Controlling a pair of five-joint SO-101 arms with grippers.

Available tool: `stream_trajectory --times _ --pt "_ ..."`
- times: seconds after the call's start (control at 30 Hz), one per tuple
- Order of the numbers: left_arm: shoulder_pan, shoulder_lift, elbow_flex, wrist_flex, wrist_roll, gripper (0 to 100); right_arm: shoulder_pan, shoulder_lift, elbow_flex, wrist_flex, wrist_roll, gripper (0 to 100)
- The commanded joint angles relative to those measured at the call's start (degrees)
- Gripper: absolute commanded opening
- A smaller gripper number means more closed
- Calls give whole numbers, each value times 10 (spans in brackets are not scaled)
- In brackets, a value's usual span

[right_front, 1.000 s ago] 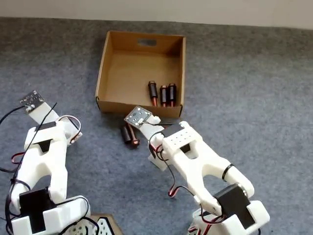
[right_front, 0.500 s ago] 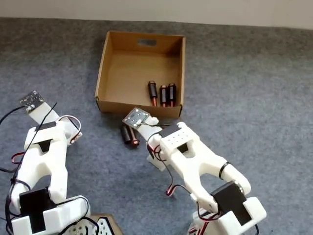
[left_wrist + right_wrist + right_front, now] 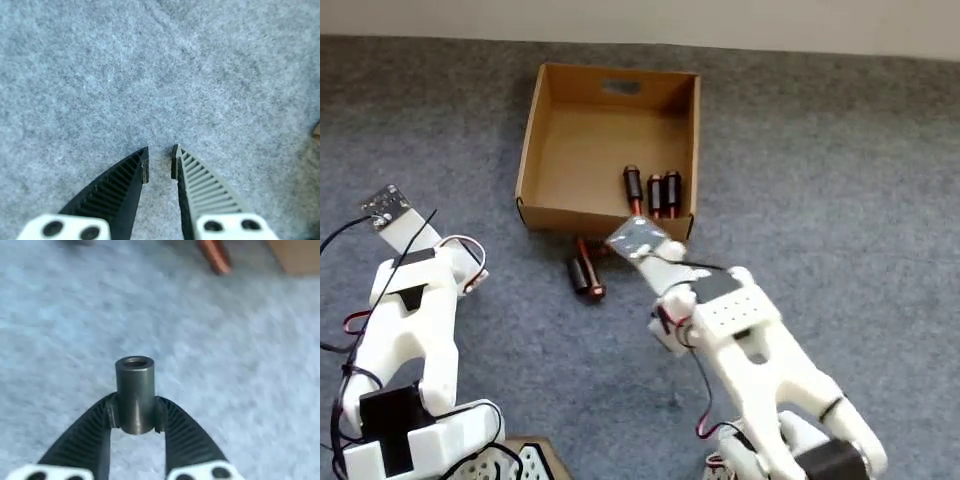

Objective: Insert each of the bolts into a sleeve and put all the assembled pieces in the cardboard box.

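In the right wrist view my right gripper (image 3: 135, 414) is shut on a dark metal sleeve (image 3: 134, 390), held upright with its open bore facing up. A copper bolt end (image 3: 215, 256) lies on the carpet beyond it, near a corner of the cardboard box (image 3: 300, 255). From above, the right arm's wrist (image 3: 638, 240) hangs just in front of the cardboard box (image 3: 528, 165). Three assembled pieces (image 3: 654, 194) lie inside the box at its near right. A dark sleeve and a copper bolt lie side by side on the carpet before the box. My left gripper (image 3: 160, 162) is open by a narrow gap over bare carpet.
Grey carpet covers the whole floor. The left arm (image 3: 410, 310) stands at the left, well away from the box. A cardboard piece (image 3: 535, 455) shows at the near edge by the left arm's base.
The right arm has swung right, carrying a dark sleeve off the carpet. A dark sleeve and a copper bolt remain on the carpet. The left arm has not moved.
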Motion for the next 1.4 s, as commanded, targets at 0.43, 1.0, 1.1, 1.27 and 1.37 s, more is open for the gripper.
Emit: stream_trajectory --times 0.43,1.0,1.1,1.27,1.37 --pt "-6 -3 -4 -7 4 98 134 70 16 -29 6 145" --pt "-6 -3 -4 -7 4 98 135 74 56 -132 7 27" --pt "-6 -3 -4 -7 4 98 136 71 56 -102 7 21" --pt "-6 -3 -4 -7 4 98 136 71 53 -78 7 134" --pt "-6 -3 -3 -7 4 98 136 75 55 -79 7 173"
